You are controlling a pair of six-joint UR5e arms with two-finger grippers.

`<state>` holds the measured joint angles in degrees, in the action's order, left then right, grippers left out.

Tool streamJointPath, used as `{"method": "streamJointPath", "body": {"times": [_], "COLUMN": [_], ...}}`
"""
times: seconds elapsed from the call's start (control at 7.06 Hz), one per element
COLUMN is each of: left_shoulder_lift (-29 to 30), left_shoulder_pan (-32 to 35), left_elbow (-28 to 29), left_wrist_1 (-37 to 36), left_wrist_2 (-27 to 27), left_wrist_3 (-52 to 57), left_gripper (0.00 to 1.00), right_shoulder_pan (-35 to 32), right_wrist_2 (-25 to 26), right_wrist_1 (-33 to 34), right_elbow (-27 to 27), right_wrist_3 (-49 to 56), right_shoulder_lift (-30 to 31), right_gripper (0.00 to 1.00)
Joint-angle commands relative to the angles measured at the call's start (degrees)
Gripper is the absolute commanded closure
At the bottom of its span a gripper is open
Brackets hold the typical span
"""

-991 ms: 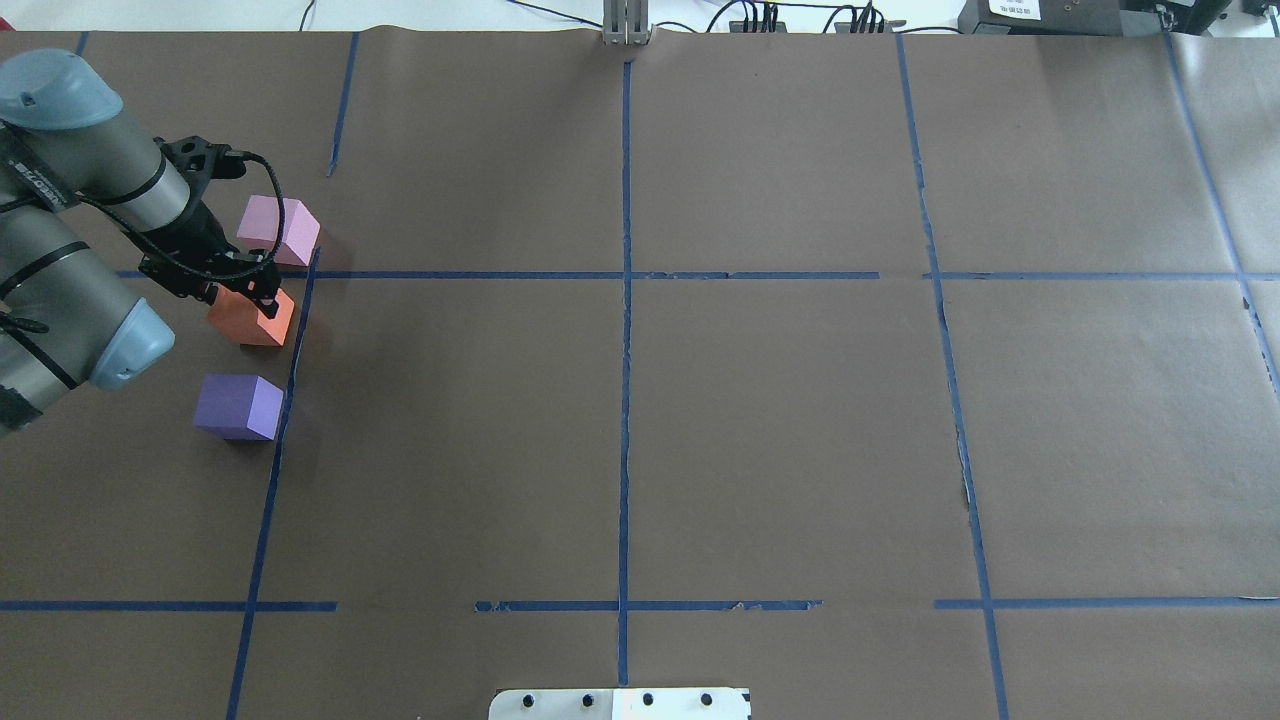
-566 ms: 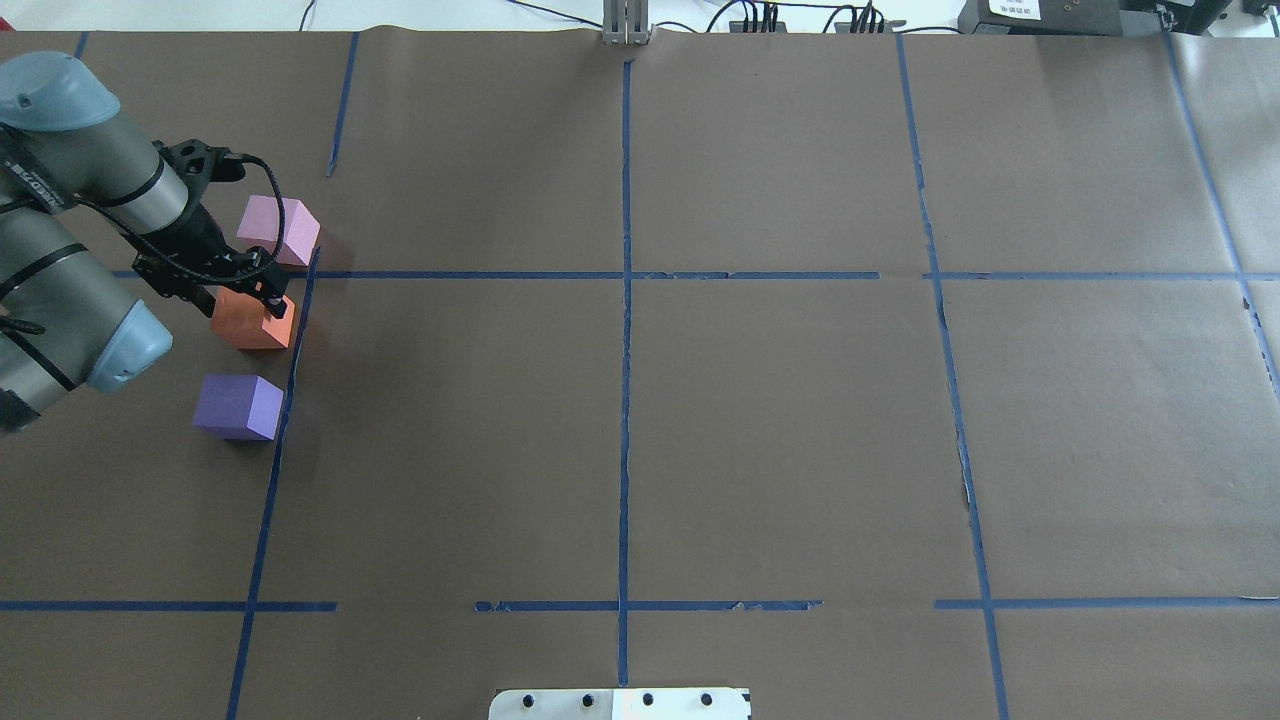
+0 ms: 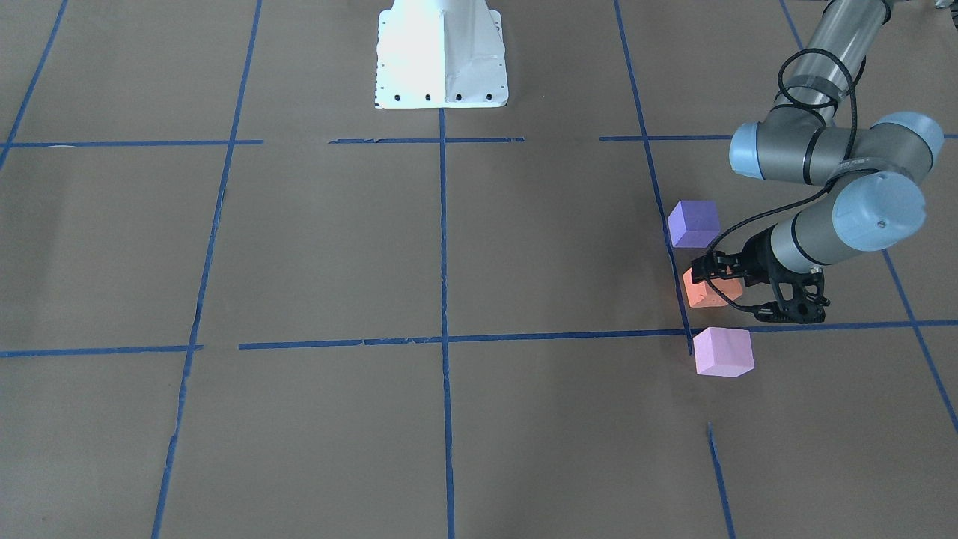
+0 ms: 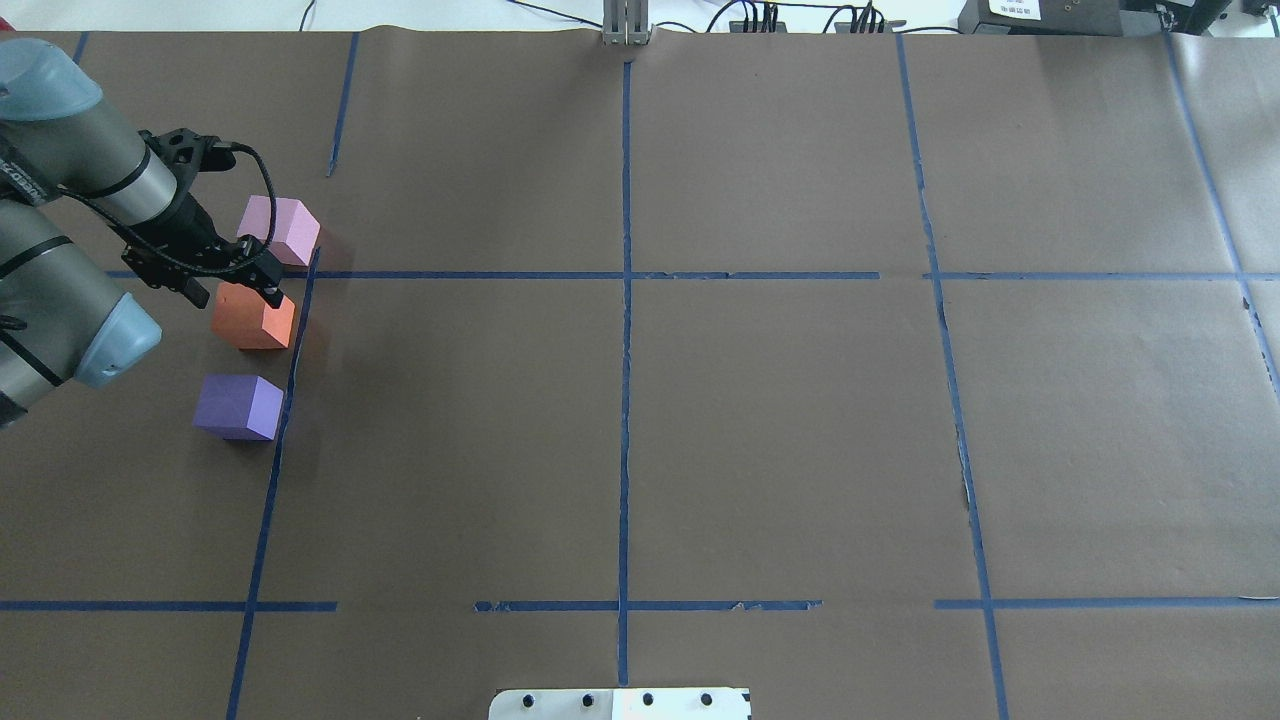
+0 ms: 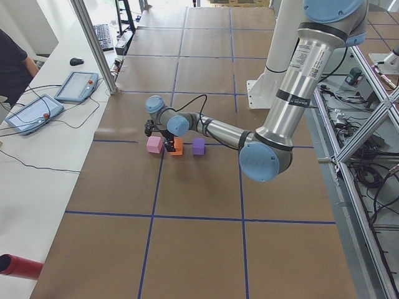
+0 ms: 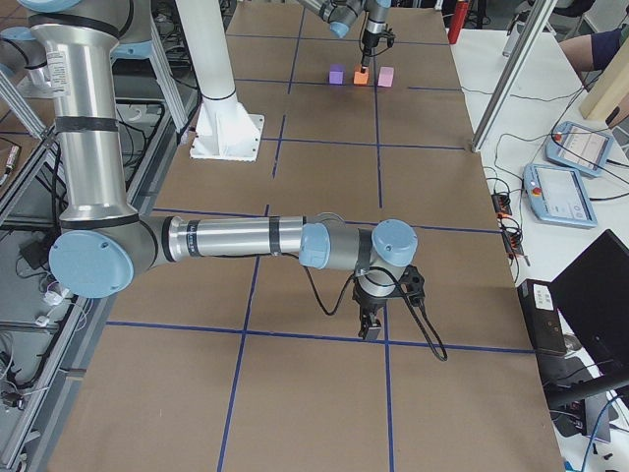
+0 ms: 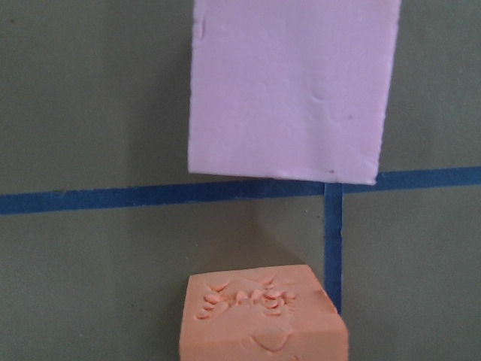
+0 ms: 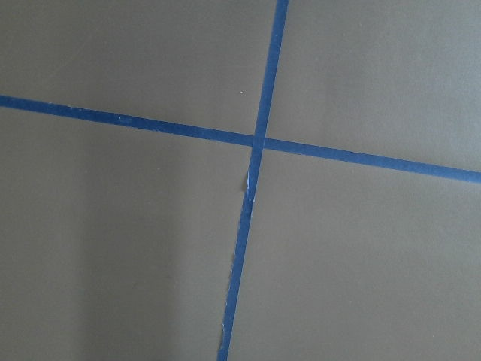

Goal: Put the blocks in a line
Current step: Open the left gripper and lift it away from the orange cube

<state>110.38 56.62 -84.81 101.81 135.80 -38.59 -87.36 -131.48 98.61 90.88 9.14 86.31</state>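
Note:
Three cubes stand in a short row on the brown table at my left: the pale pink block (image 4: pixel 280 228), the orange block (image 4: pixel 252 318) and the blue-purple block (image 4: pixel 238 405). They also show in the front view as pink (image 3: pixel 722 352), orange (image 3: pixel 707 293) and blue-purple (image 3: pixel 694 223). My left gripper (image 4: pixel 235 290) is open and empty, hovering just over the far edge of the orange block. The left wrist view shows the dented orange block (image 7: pixel 259 320) with the pink block (image 7: pixel 293 90) beyond it. My right gripper (image 6: pixel 371 329) shows only in the right side view, over a tape crossing; it is empty, but I cannot tell whether it is open.
Blue tape lines (image 4: pixel 625 275) form a grid on the brown paper. The white robot base plate (image 3: pixel 441 52) sits at the table's near middle edge. Tablets (image 5: pixel 75 86) lie on a side bench past the table's far edge.
My left gripper has lifted slightly and is still just over the orange block. The orange block stays on the table. The other blocks have not moved.

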Motion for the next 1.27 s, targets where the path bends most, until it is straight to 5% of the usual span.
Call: {"method": "streamJointPath", "body": {"times": [0.0, 0.28, 1.13], "left_shoulder_lift": [-1.2, -5.4, -20.3], "left_shoulder_pan": [3.2, 5.9, 18.7], "left_elbow": [-4.1, -10.9, -12.4], "left_wrist_1": [-0.6, -1.9, 3.4], "left_wrist_2": [-0.4, -0.4, 0.1], "left_wrist_3": [-0.2, -0.3, 0.7], "left_gripper": [0.00, 0.00, 0.00], "right_shoulder_pan": [0.0, 0.0, 0.0], "right_wrist_2": [0.0, 0.0, 0.0], "right_wrist_1": [0.0, 0.0, 0.0], "right_elbow": [0.0, 0.0, 0.0], "right_wrist_3": [0.0, 0.0, 0.0], "right_shoulder_lift": [0.0, 0.0, 0.0], "right_gripper": [0.00, 0.00, 0.00]}}
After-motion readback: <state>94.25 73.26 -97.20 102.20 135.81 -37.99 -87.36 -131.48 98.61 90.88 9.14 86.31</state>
